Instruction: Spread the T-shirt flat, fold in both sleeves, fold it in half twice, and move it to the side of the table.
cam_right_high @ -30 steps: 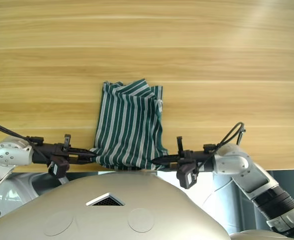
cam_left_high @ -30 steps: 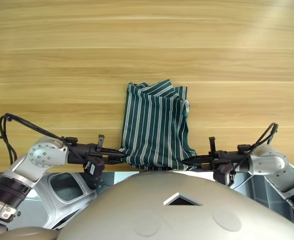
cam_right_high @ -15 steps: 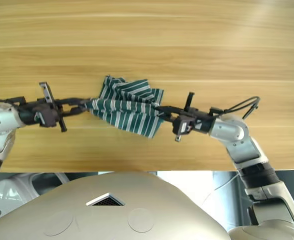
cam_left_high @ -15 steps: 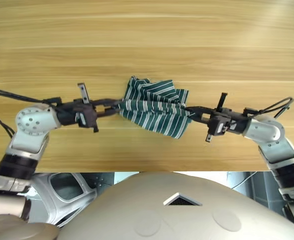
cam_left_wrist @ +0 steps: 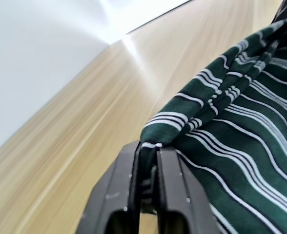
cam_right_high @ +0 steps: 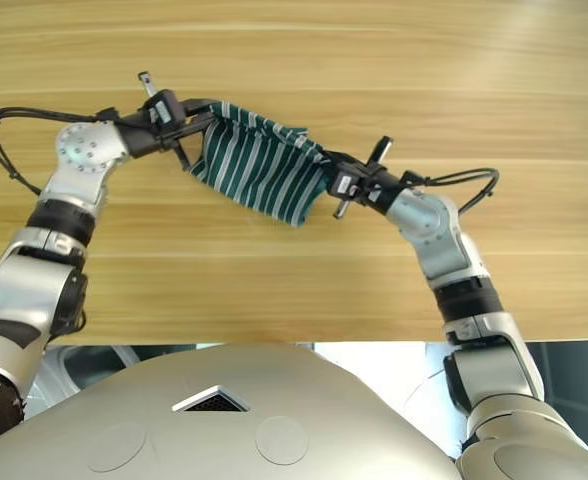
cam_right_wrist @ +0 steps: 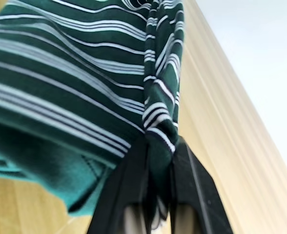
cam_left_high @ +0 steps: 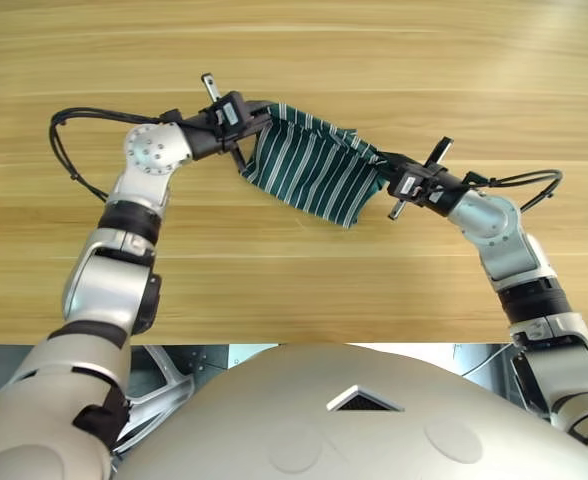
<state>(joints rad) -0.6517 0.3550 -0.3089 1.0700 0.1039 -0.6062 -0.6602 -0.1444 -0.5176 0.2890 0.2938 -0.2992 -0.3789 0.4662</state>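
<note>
We hold the striped T-shirt (cam_left_high: 314, 172) up over the table (cam_left_high: 374, 60), left gripper (cam_left_high: 259, 118) and right gripper (cam_left_high: 379, 172) each pinching one end tight.

T-shirt (cam_left_high: 314, 172): dark green, thin white stripes; bunched, pinched at both ends, stretched left to right over far-centre desk (cam_left_high: 294, 280), sagging nearward.

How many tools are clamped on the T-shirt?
2. The left tool pinches the left end of the T-shirt; the right tool pinches its right end.
</note>
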